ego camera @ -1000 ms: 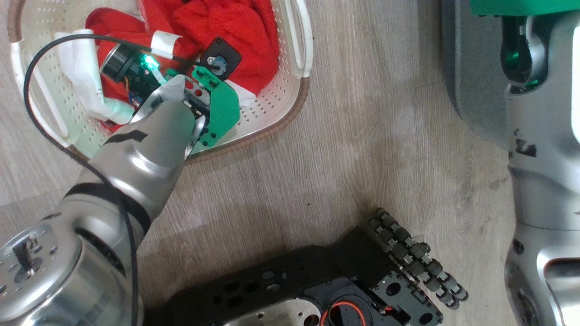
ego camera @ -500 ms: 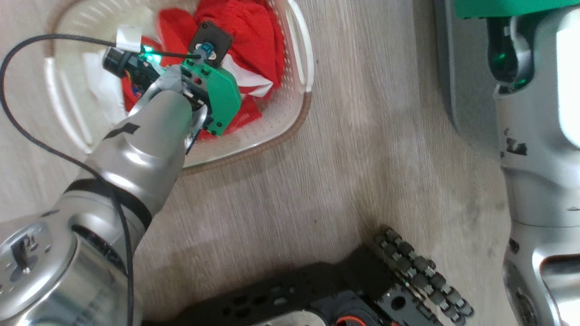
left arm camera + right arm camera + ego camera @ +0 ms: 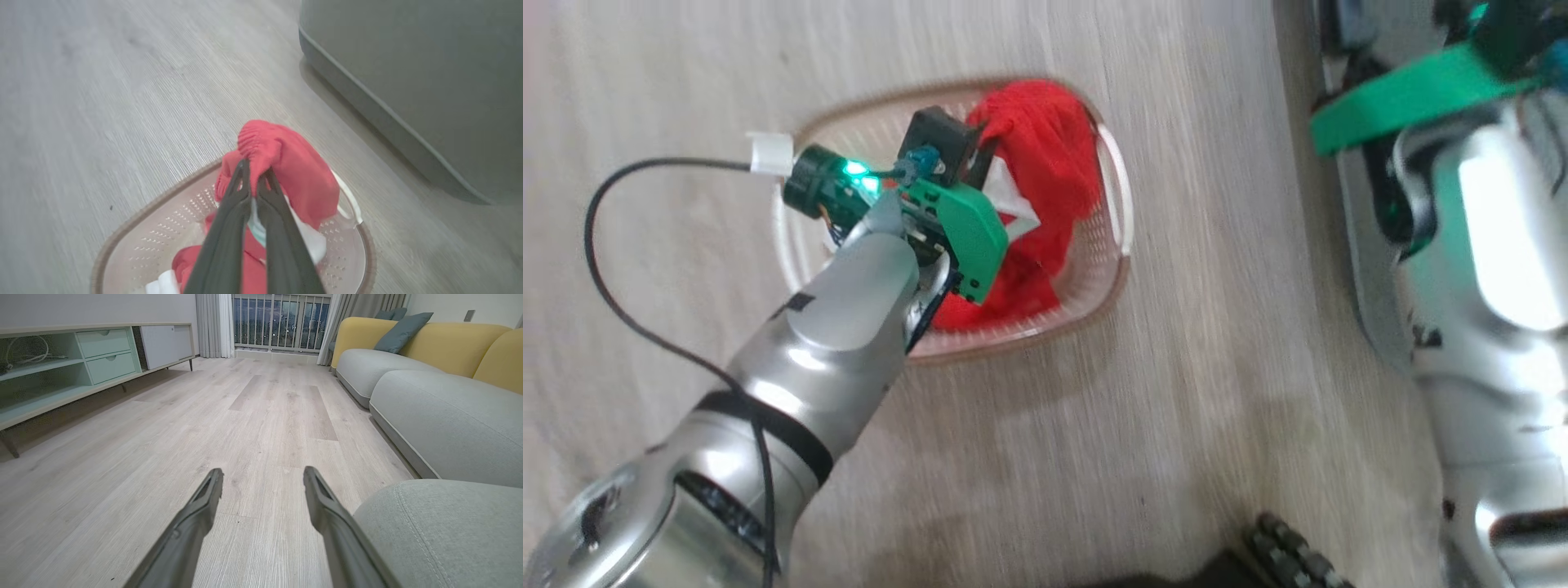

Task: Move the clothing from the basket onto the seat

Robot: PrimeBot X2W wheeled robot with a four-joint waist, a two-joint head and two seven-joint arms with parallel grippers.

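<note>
My left gripper is shut on a fold of red clothing and holds it hanging just above the basket. More red clothing with white trim lies inside the basket. In the head view my left wrist hovers over the basket and hides the fingers, with the red clothing bunched beside it. The grey-green seat stands just beyond the basket. My right gripper is open and empty over the floor, next to the seat.
Pale wood floor lies between the basket and the seat's edge. My right arm hangs at the right. A yellow-backed sofa runs along one side, and a low cabinet along the other.
My left gripper has shut on the red clothing and risen, lifting it out of the pile. The head camera has moved, so the basket looks smaller and lower in that view.
</note>
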